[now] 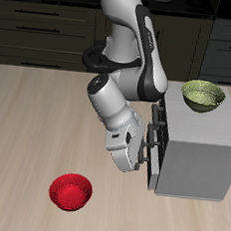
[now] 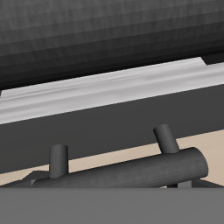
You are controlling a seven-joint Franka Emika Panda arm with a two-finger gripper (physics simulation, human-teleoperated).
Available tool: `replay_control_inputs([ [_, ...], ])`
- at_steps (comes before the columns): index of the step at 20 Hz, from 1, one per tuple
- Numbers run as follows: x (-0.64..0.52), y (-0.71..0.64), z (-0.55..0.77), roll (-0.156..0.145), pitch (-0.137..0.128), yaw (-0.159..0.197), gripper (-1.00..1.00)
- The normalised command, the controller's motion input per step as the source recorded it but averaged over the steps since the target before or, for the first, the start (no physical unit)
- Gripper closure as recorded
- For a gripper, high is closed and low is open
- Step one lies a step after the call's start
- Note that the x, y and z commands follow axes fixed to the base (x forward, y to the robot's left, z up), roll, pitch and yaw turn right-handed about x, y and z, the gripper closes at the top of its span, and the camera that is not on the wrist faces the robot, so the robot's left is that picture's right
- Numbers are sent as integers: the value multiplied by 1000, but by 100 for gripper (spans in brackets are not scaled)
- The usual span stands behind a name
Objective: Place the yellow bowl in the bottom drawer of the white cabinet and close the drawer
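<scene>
The white cabinet [image 1: 195,160] stands on the table, its drawer front facing my arm. My gripper [image 1: 150,154] is low against that front, by the dark bar handles [image 1: 159,132]. The wrist view shows one dark bar handle [image 2: 122,171] on two posts very close, with a dark-grey panel [image 2: 105,87] behind it. My fingers do not show there, and I cannot tell whether they are open or shut. The bottom drawer [image 1: 158,170] stands partly open. The small bright yellow bowl is hidden or out of view.
A larger, duller olive-yellow bowl [image 1: 202,94] sits on the cabinet's flat top at its back. A red bowl [image 1: 70,192] lies on the table near the front edge, apart from the cabinet. Dark kitchen units stand behind the table.
</scene>
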Motion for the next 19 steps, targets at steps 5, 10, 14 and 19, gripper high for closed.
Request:
replay_control_inputs([
  [5, 121, 450, -13, 91, -76, 49, -100],
  [10, 110, 501, -130, 97, -41, 19, -100],
  [14, 39, 252, 19, 54, -61, 50, -100],
  [19, -69, 130, 27, 24, 18, 14, -100],
])
